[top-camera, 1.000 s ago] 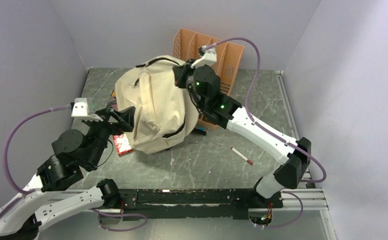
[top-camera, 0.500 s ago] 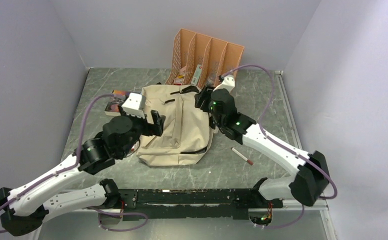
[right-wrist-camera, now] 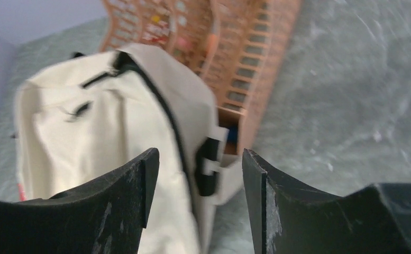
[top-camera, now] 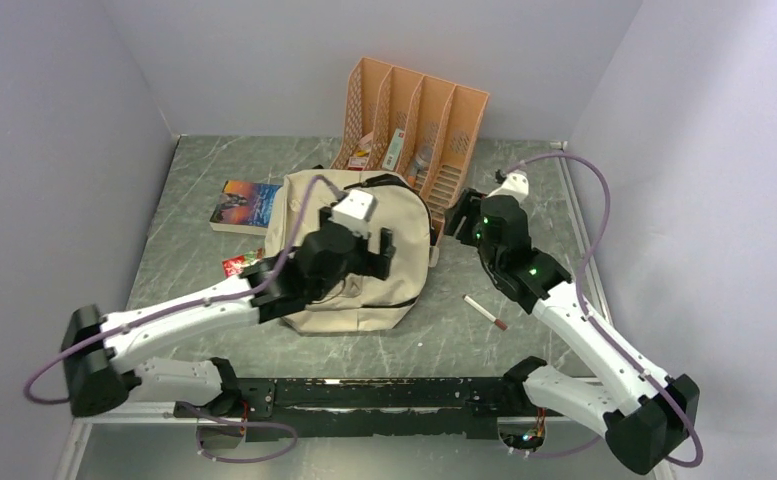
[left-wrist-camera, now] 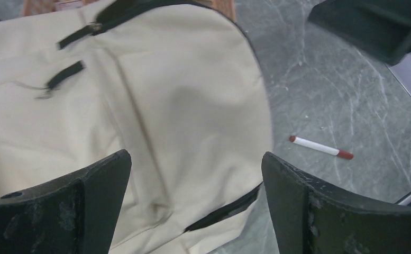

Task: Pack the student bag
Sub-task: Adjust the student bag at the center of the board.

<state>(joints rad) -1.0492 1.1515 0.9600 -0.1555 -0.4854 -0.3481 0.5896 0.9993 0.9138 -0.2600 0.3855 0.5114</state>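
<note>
Status check: the large soft cream fabric backpack [top-camera: 404,250] with dark zippers lies flat in the middle of the grey marbled table [top-camera: 564,230]. Its top end touches the near side of the orange plastic mesh file organizer [top-camera: 414,110]. No opening shows from above, so my guess is nothing goes in until a zip gets pulled.

The left gripper [left-wrist-camera: 195,164] is over the bag's front panel with its jaws spread wide and nothing between them. It is moving, probably to come down on the fabric or a zip, though which one I can't tell. The right gripper [right-wrist-camera: 199,159] sits off the bag's right side, near the organizer's near right corner. Its jaws are partly apart and empty, pointing at the black strap buckle on that edge. Probably it's lined up to pin or lift that side while the other arm works.

Stuff waiting outside the bag:
- a white marker pen with red ends [top-camera: 485,311] lies on the table, right of the bag
- a colourful paperback book [top-camera: 248,203] sits at the far left
- a small red packet [top-camera: 236,265] is just beside the bag's left edge
</note>
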